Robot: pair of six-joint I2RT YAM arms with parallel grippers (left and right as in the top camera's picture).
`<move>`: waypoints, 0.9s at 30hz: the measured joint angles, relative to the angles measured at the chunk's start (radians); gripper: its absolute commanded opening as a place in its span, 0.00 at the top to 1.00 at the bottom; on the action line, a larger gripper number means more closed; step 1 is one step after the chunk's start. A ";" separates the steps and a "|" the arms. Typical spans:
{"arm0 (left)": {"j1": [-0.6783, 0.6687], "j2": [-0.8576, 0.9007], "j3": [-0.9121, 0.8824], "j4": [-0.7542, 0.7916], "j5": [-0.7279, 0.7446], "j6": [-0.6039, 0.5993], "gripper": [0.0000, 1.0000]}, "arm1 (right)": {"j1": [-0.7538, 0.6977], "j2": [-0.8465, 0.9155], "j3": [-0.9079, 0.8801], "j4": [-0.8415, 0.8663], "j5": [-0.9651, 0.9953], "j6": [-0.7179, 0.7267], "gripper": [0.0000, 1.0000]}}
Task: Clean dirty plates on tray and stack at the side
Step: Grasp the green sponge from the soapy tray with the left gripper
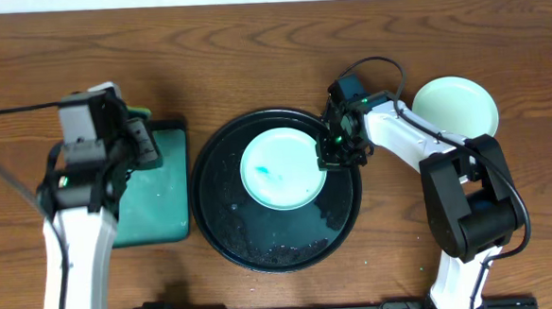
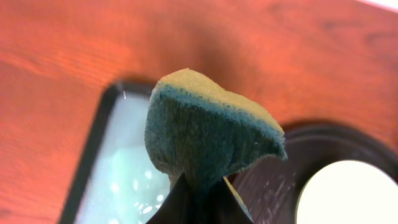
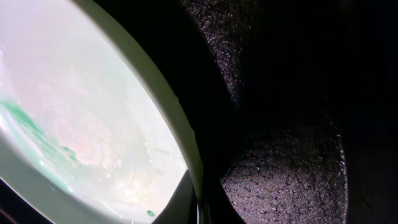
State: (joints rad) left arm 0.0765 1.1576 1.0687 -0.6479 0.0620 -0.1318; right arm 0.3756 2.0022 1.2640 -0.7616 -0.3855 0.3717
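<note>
A mint plate [image 1: 279, 170] with a teal smear lies on the round black tray [image 1: 224, 219]. My right gripper [image 1: 335, 148] is shut on the plate's right rim. In the right wrist view the rim [image 3: 180, 143] runs between the fingers [image 3: 198, 202], with green smears on the wet plate and the tray [image 3: 292, 124] beside it. A second mint plate [image 1: 455, 107] sits on the table at the right. A third plate is not in view. My left gripper [image 1: 141, 143] is shut on a green-and-yellow sponge [image 2: 208, 127], held left of the tray [image 2: 273, 186].
A rectangular teal tray with a dark rim [image 1: 160, 203] lies left of the black tray, under the left gripper; it also shows in the left wrist view [image 2: 118, 180]. Water droplets dot the black tray's front. The right arm's base stands at the front right.
</note>
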 measured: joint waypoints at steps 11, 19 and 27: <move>0.000 -0.152 0.000 0.005 0.000 0.079 0.93 | 0.000 0.000 0.000 0.002 0.000 -0.001 0.99; 0.000 -0.152 0.000 0.005 0.000 0.084 0.93 | 0.000 0.000 0.000 0.002 0.000 -0.001 0.99; 0.000 -0.152 0.000 0.005 0.000 0.085 0.92 | 0.000 0.000 0.000 0.002 0.000 0.000 0.99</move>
State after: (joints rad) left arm 0.0765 1.0058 1.0687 -0.6426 0.0616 -0.0471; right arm 0.3756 2.0022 1.2640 -0.7601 -0.3855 0.3714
